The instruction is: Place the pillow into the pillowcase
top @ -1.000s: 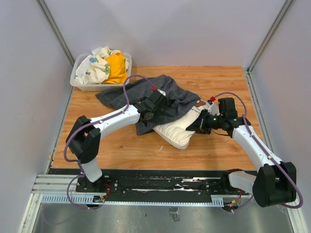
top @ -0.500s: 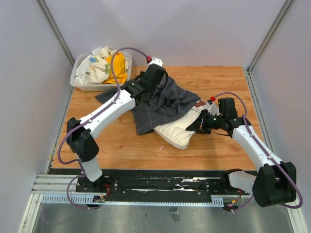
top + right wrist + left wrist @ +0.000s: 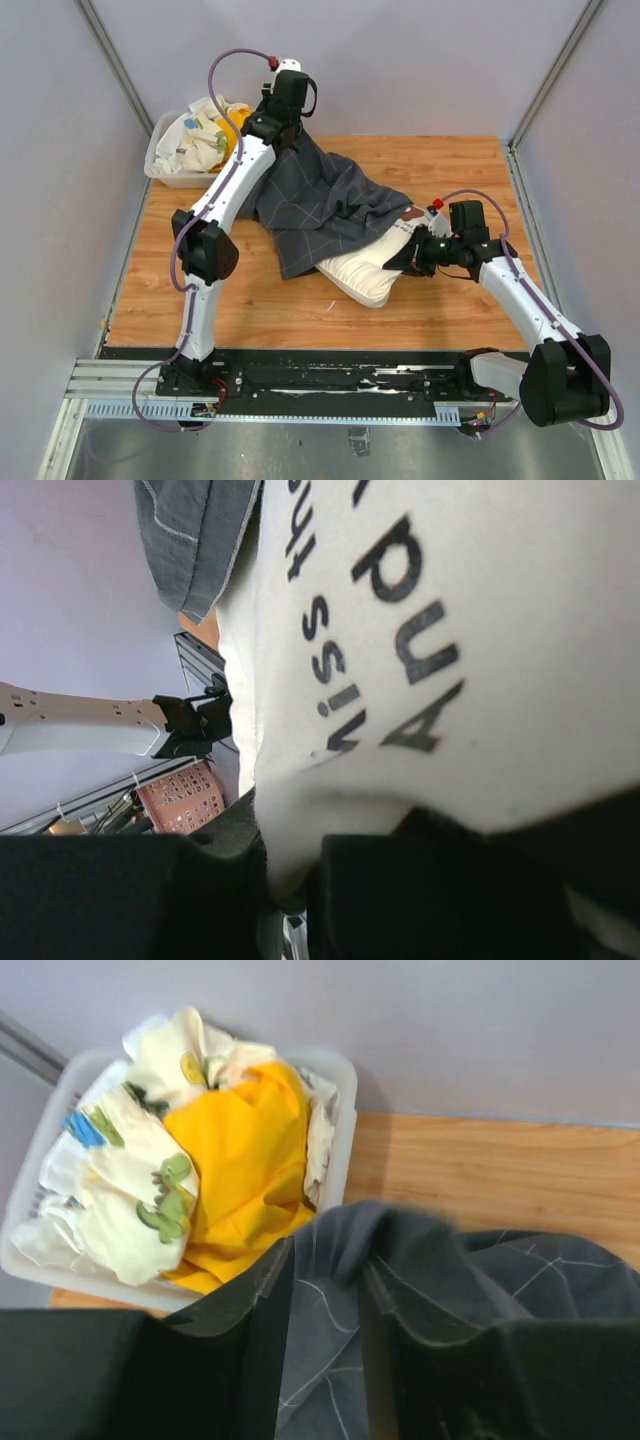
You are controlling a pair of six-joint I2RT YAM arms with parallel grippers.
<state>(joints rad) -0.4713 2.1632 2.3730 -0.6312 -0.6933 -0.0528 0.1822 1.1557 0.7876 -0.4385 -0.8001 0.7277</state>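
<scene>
Overhead and wrist views. Your left arm is reaching up and away toward the far left corner, and the left claw (image 3: 288,132) is letting go of a bunched fold of the pillowcase (image 3: 320,205) — its fingers (image 3: 100,1380) are opening around the dark cloth, with only that fold between them. The pillowcase is coming loose from that claw well above the table (image 3: 250,300) and sloping down to the right, where its lower part is lying on the wood and covering the far-left end of the pillow (image 3: 362,272). The pillow is tilted near the middle of the table, its near end showing bare and its right end carrying black printed letters. Your right claw (image 3: 405,258) is gripping that right edge — in the right wrist view the white cloth is bulging between the nearly closed fingers (image 3: 440,900), and a grey hem of the pillowcase is showing at the top left. Behind the left claw, a white bin (image 3: 340,1110) is sitting in the far left corner, holding a yellow cloth (image 3: 240,1180) and a white patterned cloth (image 3: 110,1190).
</scene>
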